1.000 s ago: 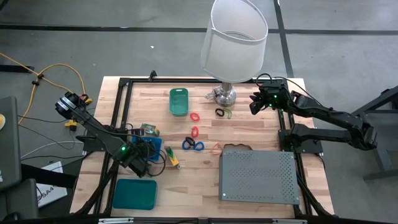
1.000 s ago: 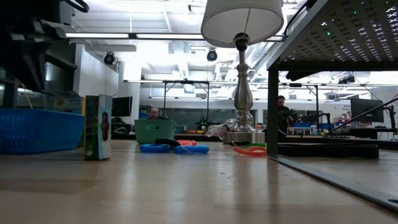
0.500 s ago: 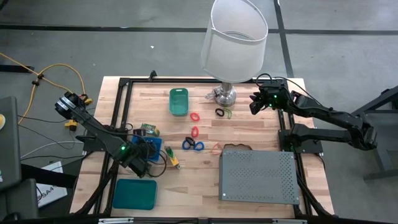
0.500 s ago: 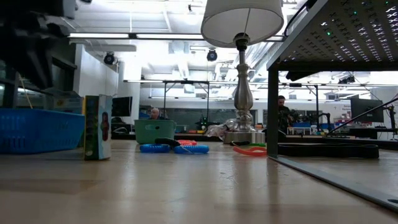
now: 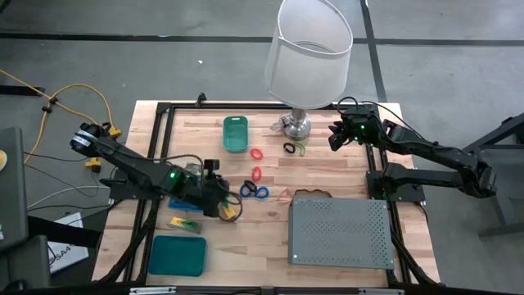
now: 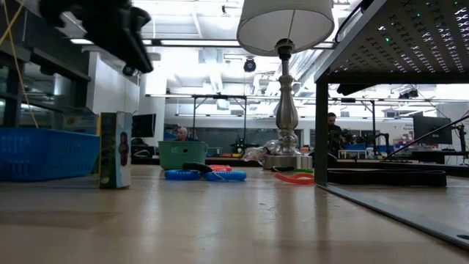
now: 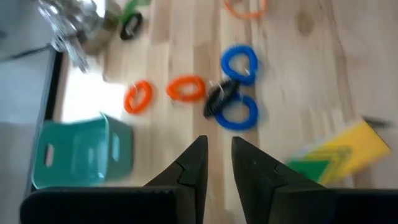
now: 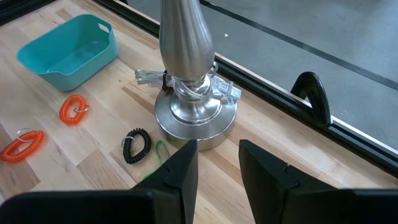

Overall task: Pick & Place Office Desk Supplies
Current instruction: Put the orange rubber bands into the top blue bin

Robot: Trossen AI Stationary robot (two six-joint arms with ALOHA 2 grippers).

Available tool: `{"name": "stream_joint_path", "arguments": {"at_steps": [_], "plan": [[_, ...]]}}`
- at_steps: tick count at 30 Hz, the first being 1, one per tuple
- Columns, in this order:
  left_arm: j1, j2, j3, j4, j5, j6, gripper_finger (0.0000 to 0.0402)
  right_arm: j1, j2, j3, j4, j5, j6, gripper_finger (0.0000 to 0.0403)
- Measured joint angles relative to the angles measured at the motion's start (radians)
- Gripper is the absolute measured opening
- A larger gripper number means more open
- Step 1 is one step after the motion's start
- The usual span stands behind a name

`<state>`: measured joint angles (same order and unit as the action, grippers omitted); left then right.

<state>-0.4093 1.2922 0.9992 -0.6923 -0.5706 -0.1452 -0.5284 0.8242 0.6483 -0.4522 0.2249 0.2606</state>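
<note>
Small coiled loops lie on the wooden table: two blue loops (image 5: 254,192) (image 7: 239,87), red loops (image 5: 257,153) (image 5: 256,173), a black coil (image 5: 289,148) (image 8: 137,146), and a tan loop (image 5: 285,195). One yellow-and-green block (image 7: 336,152) (image 5: 229,213) lies beside my left gripper, and another block (image 5: 185,223) lies nearer the table's left. My left gripper (image 5: 223,197) (image 7: 217,146) hovers above the table just left of the blue loops, open by a narrow gap and empty. My right gripper (image 5: 334,136) (image 8: 217,155) waits, open, by the lamp base (image 8: 196,118).
The big white-shaded lamp (image 5: 309,49) stands at the far middle. A small teal bin (image 5: 235,133) sits left of it. A grey perforated box (image 5: 340,232) fills the near right. A teal tray (image 5: 176,256) lies near left, with a blue basket (image 6: 44,154) beyond it.
My left arm has swung from above the blue basket and teal tray toward the table's middle, and now points at the blue loops. A yellow-and-green block now shows on the table where the gripper stood before. The right arm has kept still.
</note>
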Motion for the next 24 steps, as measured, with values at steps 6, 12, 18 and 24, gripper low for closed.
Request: {"name": "stream_joint_path", "arguments": {"at_steps": [6,12,18,24], "plan": [[0.048,0.0,0.002,0.043,0.011,0.02,0.0066,0.0,0.0,0.0,0.0,0.0,0.0,0.0105],[0.093,0.041,0.002,0.157,0.096,0.048,0.0066,0.0,0.0,0.0,0.0,0.0,0.0,0.0105],[0.203,0.18,0.002,0.37,0.305,0.17,0.0066,0.0,0.0,0.0,0.0,0.0,0.0,0.0105],[0.311,0.294,0.002,0.55,0.487,0.221,0.0066,0.0,0.0,0.0,0.0,0.0,0.0,0.0105]]}}
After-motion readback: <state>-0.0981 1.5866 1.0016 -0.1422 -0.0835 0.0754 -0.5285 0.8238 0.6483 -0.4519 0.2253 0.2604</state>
